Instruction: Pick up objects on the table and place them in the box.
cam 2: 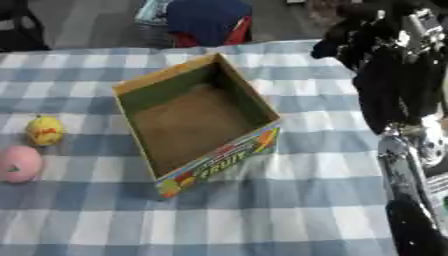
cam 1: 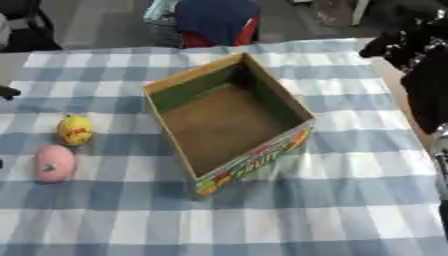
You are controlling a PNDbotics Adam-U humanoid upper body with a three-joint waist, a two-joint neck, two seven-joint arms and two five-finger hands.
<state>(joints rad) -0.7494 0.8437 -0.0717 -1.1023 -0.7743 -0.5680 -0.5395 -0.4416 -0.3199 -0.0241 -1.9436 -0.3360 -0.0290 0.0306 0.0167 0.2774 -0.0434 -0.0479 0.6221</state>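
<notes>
A cardboard box [cam 1: 229, 120] with a printed fruit front stands open near the middle of the table [cam 1: 350, 200], set askew, with nothing visible inside it. The blue and white checked cloth [cam 2: 289, 210] lies bare along the near edge and to the right of the box, leaving wide room there. Near the left edge lie a yellow fruit [cam 1: 75, 129] and, just nearer, a pink fruit [cam 1: 54, 163], close together and well apart from the box. The right hand [cam 2: 350, 37] hangs above the far right corner, on a black arm that runs down the right edge; whether its fingers are spread or curled I cannot tell. Both fruits lie across the table from it, beyond the box.
</notes>
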